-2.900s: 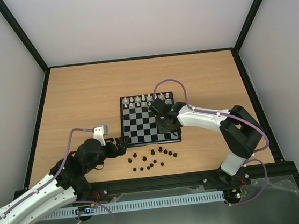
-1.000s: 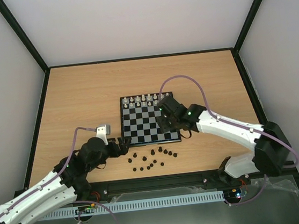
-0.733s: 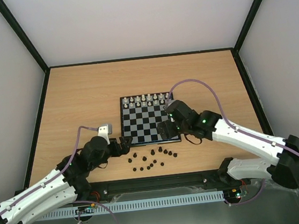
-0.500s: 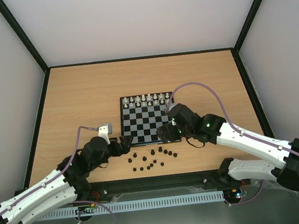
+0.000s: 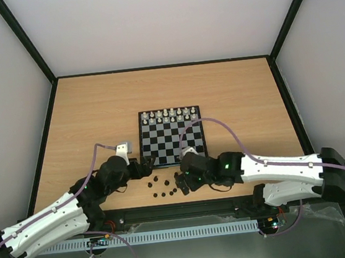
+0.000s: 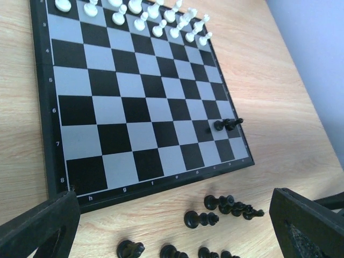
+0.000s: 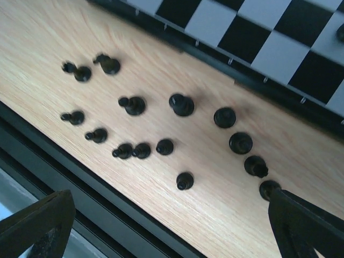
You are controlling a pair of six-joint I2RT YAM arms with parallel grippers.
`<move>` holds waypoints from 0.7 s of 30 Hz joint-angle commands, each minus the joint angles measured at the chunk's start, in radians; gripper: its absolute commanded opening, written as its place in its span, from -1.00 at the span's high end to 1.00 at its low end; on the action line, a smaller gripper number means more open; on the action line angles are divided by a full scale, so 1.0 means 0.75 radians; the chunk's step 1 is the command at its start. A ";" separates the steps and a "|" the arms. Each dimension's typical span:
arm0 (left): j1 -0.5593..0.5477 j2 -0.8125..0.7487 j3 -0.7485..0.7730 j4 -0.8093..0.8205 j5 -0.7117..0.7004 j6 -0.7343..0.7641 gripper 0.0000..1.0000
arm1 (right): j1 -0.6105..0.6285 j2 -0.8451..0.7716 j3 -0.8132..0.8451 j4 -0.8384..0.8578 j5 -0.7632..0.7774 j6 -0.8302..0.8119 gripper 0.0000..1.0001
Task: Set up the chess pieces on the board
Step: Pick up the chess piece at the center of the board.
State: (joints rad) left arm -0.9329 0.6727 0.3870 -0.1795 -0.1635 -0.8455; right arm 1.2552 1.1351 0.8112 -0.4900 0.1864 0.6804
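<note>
White pieces (image 6: 161,21) are filling the far two rows of the board (image 5: 168,143), and a black rail (image 7: 54,172) is running along the near edge of the counter (image 5: 96,113). The dark pieces (image 7: 134,105) are lying scattered on the counter just off the board's near edge. Two dark pieces are sitting on the board by its near right corner. The right pincer (image 5: 180,185) is hovering over the scatter, spread wide and holding nothing. The left pincer (image 5: 147,165) is hanging beside the board's near left corner, also spread wide, with the scatter just to its right.
</note>
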 commanded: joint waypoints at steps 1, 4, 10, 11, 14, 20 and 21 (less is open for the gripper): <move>-0.006 -0.069 -0.002 -0.010 -0.016 0.011 -0.99 | 0.108 0.091 -0.040 -0.061 0.123 0.169 -0.93; -0.006 -0.088 -0.006 -0.023 -0.016 0.013 -0.99 | 0.153 0.136 -0.068 -0.037 0.140 0.232 -0.68; -0.006 -0.095 -0.014 -0.027 0.000 0.015 -0.99 | 0.175 0.199 -0.122 0.029 0.137 0.289 -0.02; -0.006 -0.097 -0.017 -0.023 0.004 0.013 -0.99 | 0.175 0.211 -0.124 0.037 0.135 0.290 0.04; -0.006 -0.104 -0.026 -0.016 0.011 0.009 -0.99 | 0.175 0.254 -0.124 0.056 0.130 0.292 0.13; -0.006 -0.133 -0.038 -0.021 0.015 -0.003 -0.99 | 0.175 0.316 -0.119 0.095 0.122 0.281 0.31; -0.006 -0.135 -0.039 -0.023 0.017 -0.005 -0.99 | 0.175 0.324 -0.117 0.100 0.122 0.279 0.33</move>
State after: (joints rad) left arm -0.9329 0.5884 0.3725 -0.1947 -0.1562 -0.8455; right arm 1.3788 1.3518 0.7300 -0.4198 0.2630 0.8806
